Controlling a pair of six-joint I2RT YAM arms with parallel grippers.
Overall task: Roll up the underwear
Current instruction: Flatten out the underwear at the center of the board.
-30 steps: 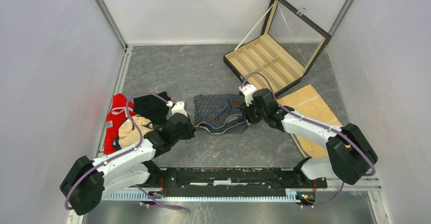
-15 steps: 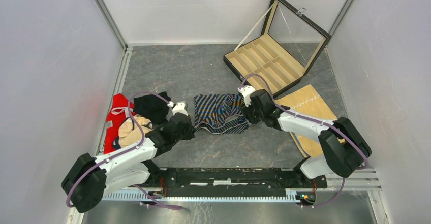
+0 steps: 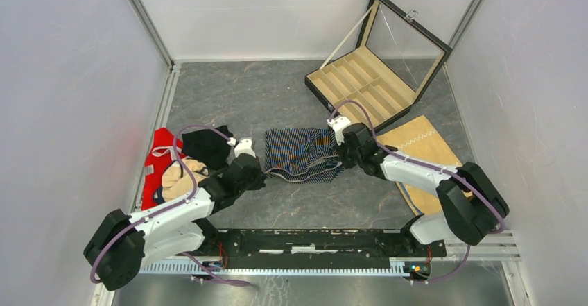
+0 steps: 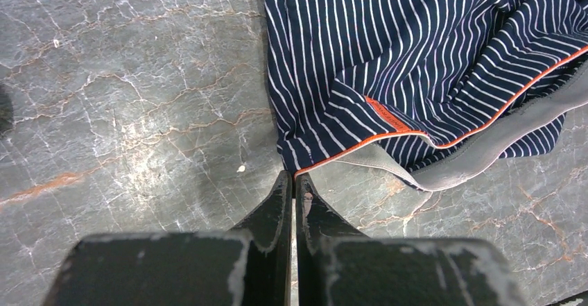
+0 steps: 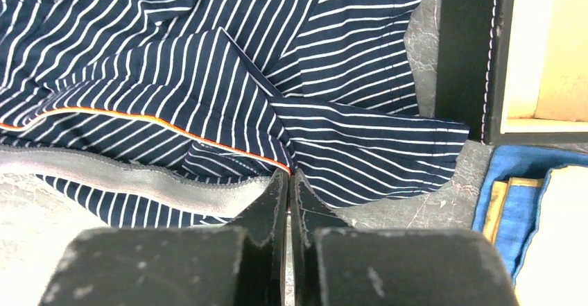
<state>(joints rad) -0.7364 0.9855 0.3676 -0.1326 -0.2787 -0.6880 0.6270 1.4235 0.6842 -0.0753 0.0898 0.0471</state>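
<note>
Marble tabletop — rumpled navy pinstriped underwear, left gripper and right gripper tight on its edge

Looks like a robotics lab cell: walled by white panels on aluminium posts at the table's far corners.

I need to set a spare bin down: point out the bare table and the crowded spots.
Bare: the far-left table between the back wall, the left rail and the open box, beyond the striped underwear; also the near strip between the underwear and the arms' base bar. Crowded: the clothes pile at left, the tan cloth and box at right.
</note>
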